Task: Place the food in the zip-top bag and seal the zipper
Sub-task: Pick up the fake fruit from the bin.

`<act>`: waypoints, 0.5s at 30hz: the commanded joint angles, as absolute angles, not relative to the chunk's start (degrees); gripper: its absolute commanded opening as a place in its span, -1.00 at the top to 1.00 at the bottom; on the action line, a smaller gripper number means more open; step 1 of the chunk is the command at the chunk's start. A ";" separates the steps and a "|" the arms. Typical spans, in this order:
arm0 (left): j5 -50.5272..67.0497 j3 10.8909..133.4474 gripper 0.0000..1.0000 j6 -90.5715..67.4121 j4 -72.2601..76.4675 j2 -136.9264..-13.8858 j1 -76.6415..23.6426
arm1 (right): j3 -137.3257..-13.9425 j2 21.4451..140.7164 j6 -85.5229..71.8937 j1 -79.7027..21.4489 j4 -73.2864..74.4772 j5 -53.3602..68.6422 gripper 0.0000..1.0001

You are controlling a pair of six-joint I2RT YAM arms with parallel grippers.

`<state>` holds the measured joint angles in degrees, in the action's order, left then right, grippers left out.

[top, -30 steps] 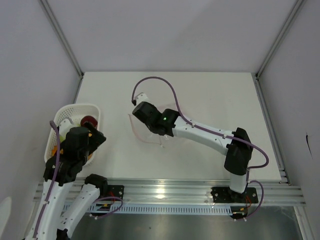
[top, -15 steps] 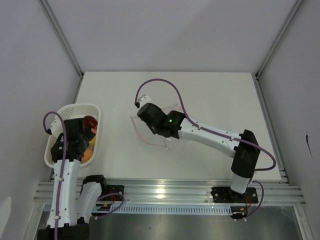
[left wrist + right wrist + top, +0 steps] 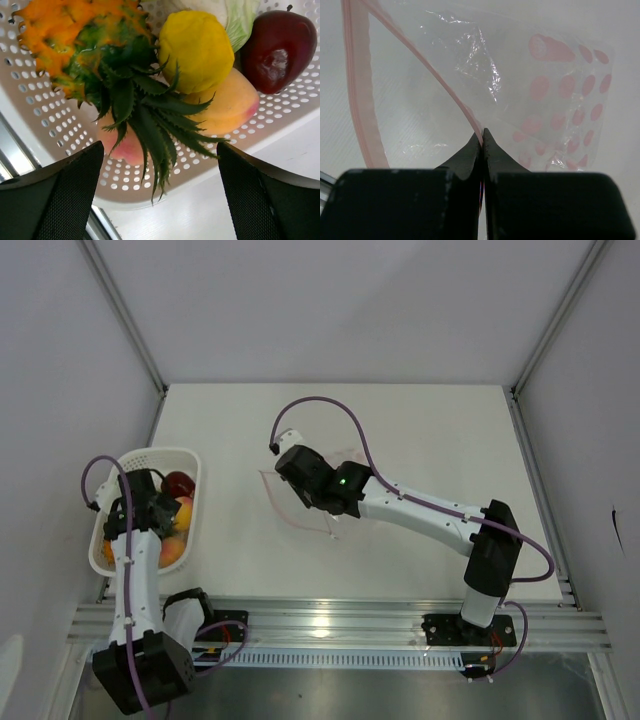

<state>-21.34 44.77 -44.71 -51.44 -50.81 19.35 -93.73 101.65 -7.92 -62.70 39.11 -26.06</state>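
Observation:
The food lies in a white lattice basket (image 3: pixel 60 125): a dark red apple (image 3: pixel 277 50), a yellow round piece (image 3: pixel 197 50), an orange spiky piece with green leaves (image 3: pixel 75 40), a peach-coloured piece (image 3: pixel 230 105) and a pale green-white leafy piece (image 3: pixel 235 12). My left gripper (image 3: pixel 160 195) is open and empty just above them; in the top view it (image 3: pixel 152 502) is over the basket (image 3: pixel 190 465). The clear zip-top bag (image 3: pixel 560 90) lies on the table, mouth gaping. My right gripper (image 3: pixel 482 135) is shut on one lip of its pinkish-red zipper (image 3: pixel 362 100). The bag also shows in the top view (image 3: pixel 290 515).
The basket stands at the table's left edge, close to the left wall and the aluminium rail (image 3: pixel 330 615) at the front. The right arm's purple cable (image 3: pixel 320 405) loops above the bag. White table (image 3: pixel 430 430) extends behind and to the right.
My left arm has swung back and left over the basket, bringing its gripper down over the food. My right gripper shifted slightly right with the bag lip, then stayed still.

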 commanded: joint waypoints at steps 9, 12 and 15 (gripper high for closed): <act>-23.03 42.80 -0.16 -43.24 -44.30 -53.61 20.30 | -94.22 99.14 -7.82 -62.58 37.70 -26.37 1.00; -23.38 43.33 0.45 -43.24 -45.00 -53.61 20.21 | -94.48 98.96 -7.91 -62.93 37.97 -26.72 1.00; -22.77 43.07 0.87 -42.89 -45.00 -51.51 20.21 | -94.75 98.70 -8.00 -63.28 37.88 -26.89 1.00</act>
